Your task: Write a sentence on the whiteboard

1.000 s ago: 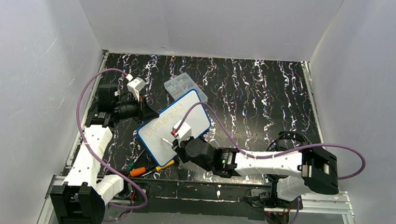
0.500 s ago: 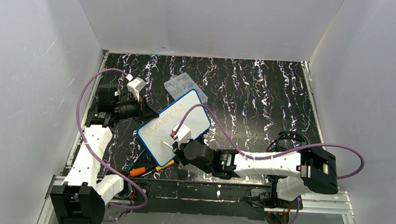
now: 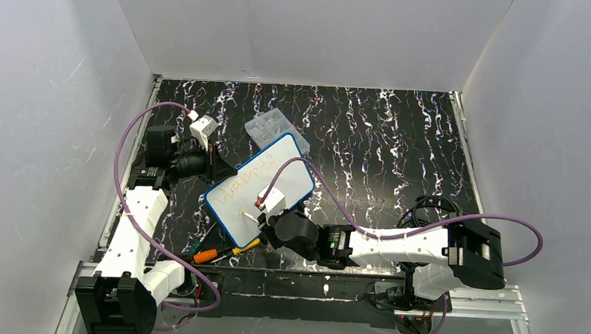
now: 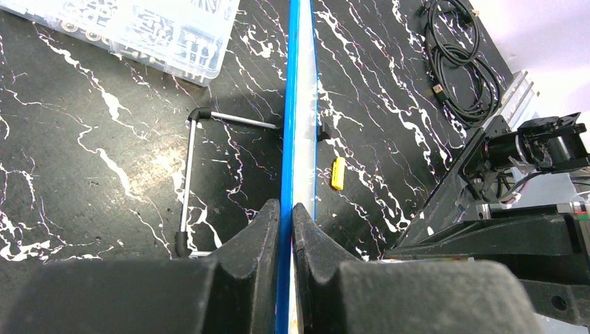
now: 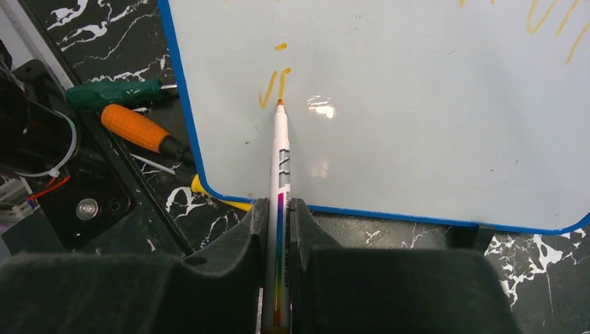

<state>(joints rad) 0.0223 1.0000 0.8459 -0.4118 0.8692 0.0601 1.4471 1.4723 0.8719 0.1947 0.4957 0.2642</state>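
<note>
The whiteboard (image 3: 227, 213) with its blue rim lies slanted at the left middle of the table. My left gripper (image 3: 213, 170) is shut on its far-left edge, and the left wrist view shows the blue rim (image 4: 296, 104) edge-on between the jaws (image 4: 286, 209). One slanted line of the orange sentence (image 3: 249, 181) crosses the board. My right gripper (image 5: 279, 209) is shut on a thin white marker (image 5: 280, 160). Its orange tip touches the board (image 5: 417, 125) just below two short fresh strokes (image 5: 273, 87) near the corner.
A clear compartment box (image 3: 275, 127) sits just beyond the board. Orange (image 5: 136, 129) and green (image 5: 111, 94) screwdrivers lie off the board's near corner. Its metal stand (image 4: 188, 174) and a yellow cap (image 4: 337, 172) flank the board. A coiled black cable (image 4: 459, 62) lies at the right.
My right gripper has slid the marker a little toward the board's near edge, drawing short strokes below the first line. The left arm and the board have stayed put.
</note>
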